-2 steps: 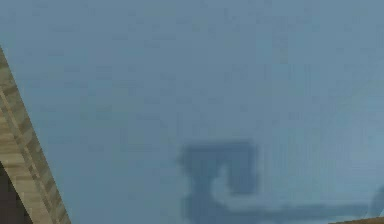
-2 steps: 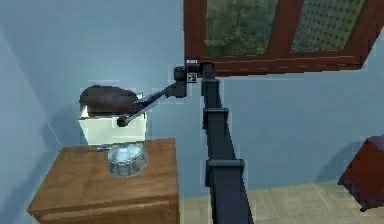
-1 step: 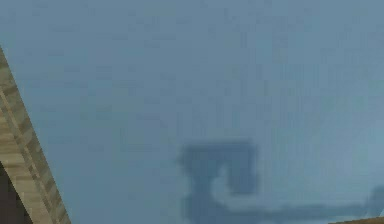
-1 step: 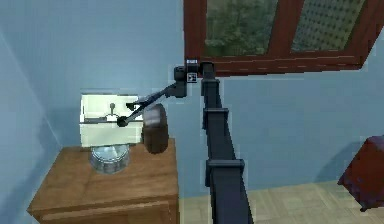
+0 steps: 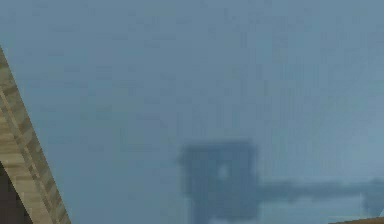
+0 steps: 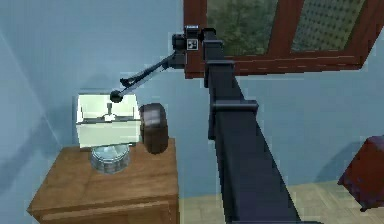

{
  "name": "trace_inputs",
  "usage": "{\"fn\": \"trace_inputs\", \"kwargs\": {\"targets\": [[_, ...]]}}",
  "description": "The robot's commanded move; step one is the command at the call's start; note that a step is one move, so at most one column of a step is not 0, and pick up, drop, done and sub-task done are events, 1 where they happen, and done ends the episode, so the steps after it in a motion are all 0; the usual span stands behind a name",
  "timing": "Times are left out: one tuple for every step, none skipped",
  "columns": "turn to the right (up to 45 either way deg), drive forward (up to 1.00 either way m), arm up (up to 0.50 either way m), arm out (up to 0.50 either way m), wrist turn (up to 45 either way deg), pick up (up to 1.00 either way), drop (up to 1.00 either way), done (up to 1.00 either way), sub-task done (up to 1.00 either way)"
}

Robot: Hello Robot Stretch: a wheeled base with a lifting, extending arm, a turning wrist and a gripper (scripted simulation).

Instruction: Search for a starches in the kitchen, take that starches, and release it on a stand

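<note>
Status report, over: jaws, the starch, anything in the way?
Hold unclear: jaws seen against white box on wood table. Possible starch: brown lump beside box. Near it: metal item, on table.

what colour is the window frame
The window frame is reddish brown; the arm side view shows it best.

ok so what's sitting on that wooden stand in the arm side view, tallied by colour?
white boxy thing: 1
dark brown rounded thing: 1
grey round thing: 1
total on the wooden stand: 3
</note>
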Motion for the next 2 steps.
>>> {"fn": "trace_inputs", "kwargs": {"targets": [[0.0, 0.0, 0.0, -0.08, 0.0, 0.0, 0.0, 0.0, 0.0], [0.0, 0.0, 0.0, 0.0, 0.0, 0.0, 0.0, 1.0, 0.0]]}}
